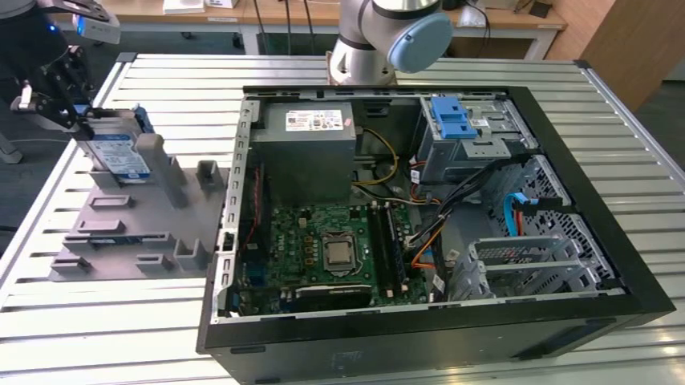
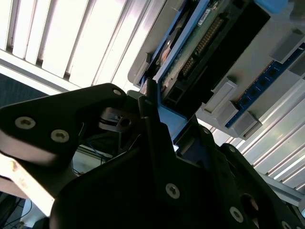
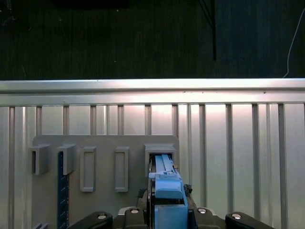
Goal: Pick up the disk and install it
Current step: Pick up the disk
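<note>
One gripper (image 1: pixel 83 120), jaws pinching the disk (image 1: pixel 115 154) by its edge, upright at grey holder (image 1: pixel 139 233)

Bright, perhaps overhead light; glare on table (image 3: pixel 157 90)

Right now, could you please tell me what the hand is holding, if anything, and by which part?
The hand appears shut on the disk, gripping its upper end; its lower end is at the grey fixture.
</note>
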Robot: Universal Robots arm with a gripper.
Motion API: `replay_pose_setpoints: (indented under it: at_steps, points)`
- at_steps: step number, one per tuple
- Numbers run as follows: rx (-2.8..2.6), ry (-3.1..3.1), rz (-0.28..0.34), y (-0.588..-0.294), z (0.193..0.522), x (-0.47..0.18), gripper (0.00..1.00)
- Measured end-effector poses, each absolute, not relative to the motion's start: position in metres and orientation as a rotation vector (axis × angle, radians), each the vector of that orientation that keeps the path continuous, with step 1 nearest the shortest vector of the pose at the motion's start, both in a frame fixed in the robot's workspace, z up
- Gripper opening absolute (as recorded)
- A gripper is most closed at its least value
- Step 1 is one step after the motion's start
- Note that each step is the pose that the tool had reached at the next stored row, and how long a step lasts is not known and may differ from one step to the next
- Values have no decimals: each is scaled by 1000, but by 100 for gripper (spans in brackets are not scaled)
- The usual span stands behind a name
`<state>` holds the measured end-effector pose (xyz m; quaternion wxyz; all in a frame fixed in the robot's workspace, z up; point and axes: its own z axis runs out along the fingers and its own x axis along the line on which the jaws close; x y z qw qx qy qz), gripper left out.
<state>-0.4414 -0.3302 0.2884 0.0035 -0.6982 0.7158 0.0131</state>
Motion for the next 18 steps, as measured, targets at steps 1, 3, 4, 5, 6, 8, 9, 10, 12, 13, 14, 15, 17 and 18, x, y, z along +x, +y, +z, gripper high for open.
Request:
replay_pose_setpoints:
  at_steps: [1,3,4,5,6,8,9,10,12,13,14,15,17,18]
  points:
    - [-2189,2244,41,-330,288,-441,37]
    - [-2189,2244,41,-330,288,-441,38]
    - [-2189,2244,41,-330,288,-441,44]
    - [-2189,2244,41,-330,288,-441,44]
    - [-2189,2244,41,-330,288,-441,44]
    - [-2189,2244,41,-330,288,-441,44]
    - [-2189,2244,41,-330,288,-441,44]
    - [-2189,2244,41,-330,288,-441,43]
    - [-2189,2244,41,-330,288,-441,36]
    - [-2189,2244,41,-330,288,-441,36]
    - [-2189,2244,41,-330,289,-441,36]
    - [-2189,2244,41,-330,289,-441,36]
    - [-2189,2244,41,-330,290,-441,36]
    - [-2189,2244,41,-330,291,-441,36]
